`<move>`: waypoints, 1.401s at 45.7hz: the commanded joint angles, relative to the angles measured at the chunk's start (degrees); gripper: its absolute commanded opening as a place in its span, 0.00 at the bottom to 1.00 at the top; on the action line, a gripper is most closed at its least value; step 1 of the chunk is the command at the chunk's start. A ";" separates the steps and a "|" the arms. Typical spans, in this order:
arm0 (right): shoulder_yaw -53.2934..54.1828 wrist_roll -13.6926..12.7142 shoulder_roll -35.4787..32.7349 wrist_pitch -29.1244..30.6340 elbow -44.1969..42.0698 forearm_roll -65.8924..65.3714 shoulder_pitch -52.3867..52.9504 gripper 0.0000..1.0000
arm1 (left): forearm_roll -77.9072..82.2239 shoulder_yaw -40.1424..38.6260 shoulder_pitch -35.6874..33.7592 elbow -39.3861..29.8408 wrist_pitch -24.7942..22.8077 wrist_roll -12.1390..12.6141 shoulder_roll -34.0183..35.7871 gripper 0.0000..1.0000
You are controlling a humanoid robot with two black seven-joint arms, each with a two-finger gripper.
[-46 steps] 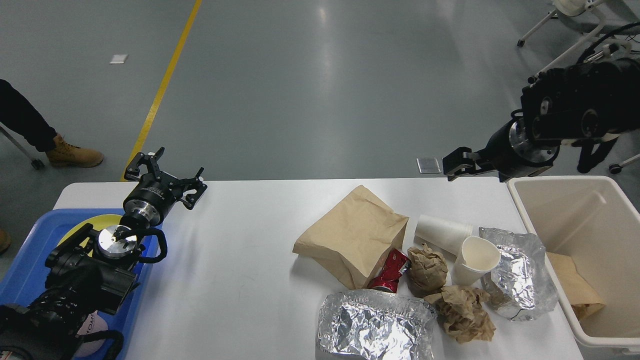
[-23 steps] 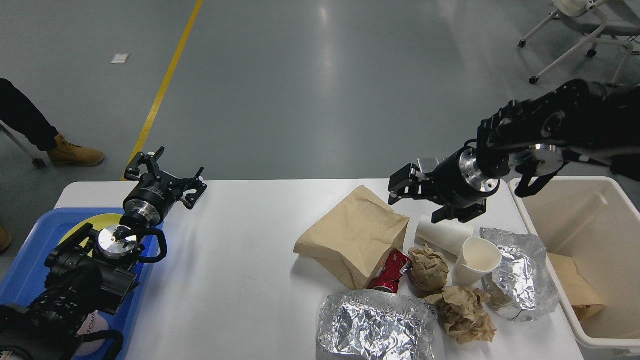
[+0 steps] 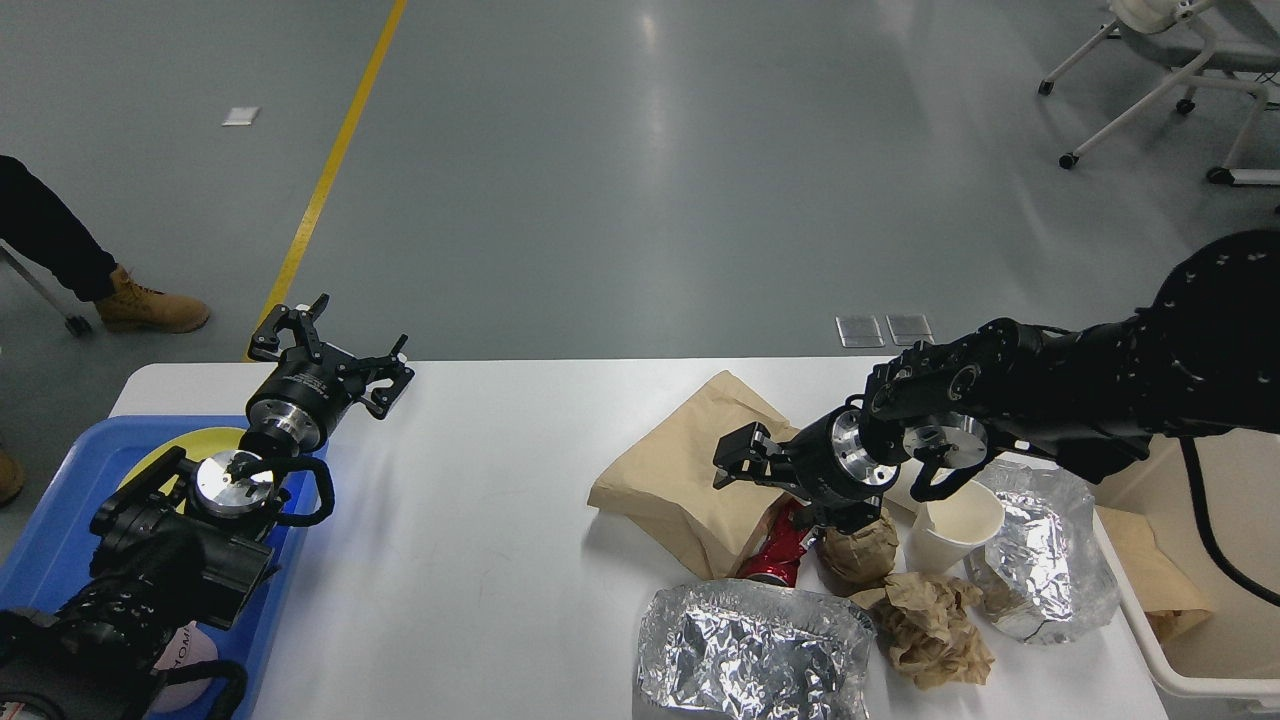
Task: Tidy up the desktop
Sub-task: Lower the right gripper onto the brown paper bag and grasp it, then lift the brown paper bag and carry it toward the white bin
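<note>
1. The right gripper [image 3: 745, 462] had been swung, within the last second, from above the beige bin [image 3: 1190, 680] down and across to the heap of litter on the desk [image 3: 480, 560].
2. It was seen low over the near edge of the brown paper bag [image 3: 690, 470], with the crushed red can [image 3: 782, 545] just below it and to its wrist side.
3. Its fingers were seen parted, with nothing held between them; whether they touched the bag could not be told.
4. A crumpled brown paper ball [image 3: 858, 545] and a white paper cup [image 3: 955, 530] were seen behind the gripper, under the wrist, and partly hidden by the arm.
5. Two crumpled foil sheets, the front foil [image 3: 750, 650] and the right-hand foil [image 3: 1040, 565], and a second wad of brown paper [image 3: 930, 625] were left nearer the robot than the gripper.
6. The left gripper [image 3: 330, 350] had not been moved over the same second; it was held wide and empty at the desk's far left, above the blue tray [image 3: 50, 540], well apart from the litter.
7. The move was judged to be an approach for a new pick, most likely the bag or the can, and much of the clearing was judged undone.
</note>
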 commanded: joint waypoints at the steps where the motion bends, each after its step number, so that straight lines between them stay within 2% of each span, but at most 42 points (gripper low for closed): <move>1: 0.04 -0.03 1.39 -0.81 -4.58 -0.49 -3.02 1.00 | 0.00 0.00 0.00 0.00 0.00 0.00 0.00 0.96; 12: 0.21 -0.03 3.41 -7.49 -7.40 -8.21 -8.65 1.00 | 0.00 0.00 0.00 0.00 -0.09 0.00 0.00 0.96; 22: 1.62 -0.03 4.29 -8.54 -8.02 -11.92 -9.97 0.99 | 0.00 0.00 0.00 0.00 0.00 0.00 0.00 0.96; 23: 1.62 -0.03 4.29 -8.72 -8.11 -11.92 -10.14 0.92 | 0.00 0.00 0.00 0.00 -0.09 0.00 0.00 0.96; 24: 1.62 -0.12 4.20 -8.55 -8.02 -11.92 -10.15 0.79 | 0.00 0.00 0.00 0.00 0.00 0.00 0.00 0.96; 27: 1.62 -0.47 4.29 -7.23 -7.41 -12.00 -9.79 0.25 | 0.00 0.00 0.00 0.00 -0.09 0.00 0.00 0.96; 29: 1.62 -1.17 4.29 -5.39 -7.40 -11.92 -9.62 0.01 | 0.00 0.00 0.00 0.00 0.00 0.00 0.00 0.96; 33: 1.71 -2.05 4.29 -1.79 -7.67 -11.92 -9.09 0.00 | 0.00 0.00 0.00 0.00 0.00 0.00 0.00 0.96; 49: 4.52 -2.14 4.29 2.70 -7.32 -11.92 -2.94 0.00 | 0.00 0.00 0.00 0.00 -0.09 0.00 0.00 0.96; 64: 6.36 -1.96 2.97 14.39 -7.14 -11.83 5.14 0.00 | 0.00 0.00 0.00 0.00 -0.09 0.00 0.00 0.96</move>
